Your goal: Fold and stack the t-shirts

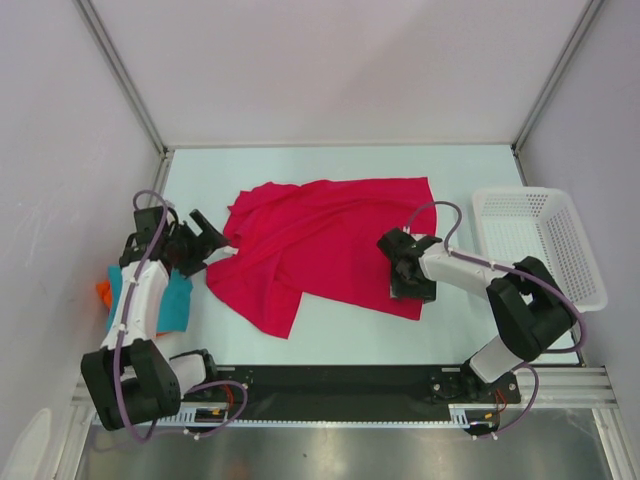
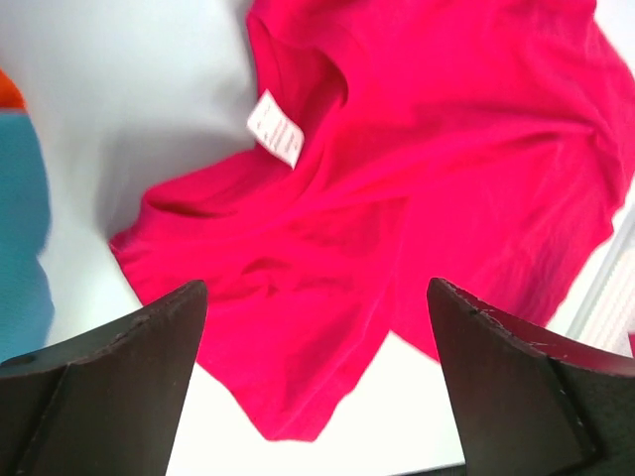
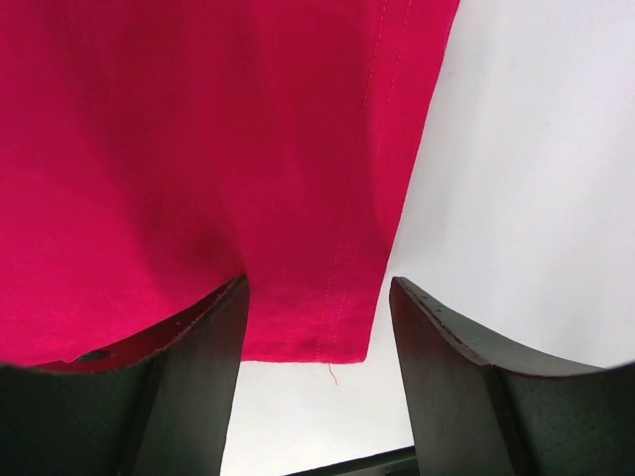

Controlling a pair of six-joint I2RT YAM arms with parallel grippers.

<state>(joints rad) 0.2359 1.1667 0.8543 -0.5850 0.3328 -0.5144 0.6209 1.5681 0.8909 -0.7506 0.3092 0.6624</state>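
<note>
The soft crimson-pink t-shirt (image 1: 320,240) is lying rumpled, its small white tag (image 2: 275,127) unreadable. The left gripper (image 2: 317,288) is gaping wide and empty, and the right gripper (image 3: 319,283) is standing part open at the stitched hem (image 3: 298,349).

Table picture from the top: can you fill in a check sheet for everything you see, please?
Surface: pale table, no spills seen.
Job's things: crimson-pink t-shirt lies rumpled in the middle; teal-blue t-shirt and orange t-shirt lie together at the left edge.
Clutter: white mesh basket at the right.
Grippers: left gripper open, holding nothing; right gripper part open at the pink shirt's hem.
Cables: purple cables loop along both arms.
Surroundings: plain walls, metal frame posts.
</note>
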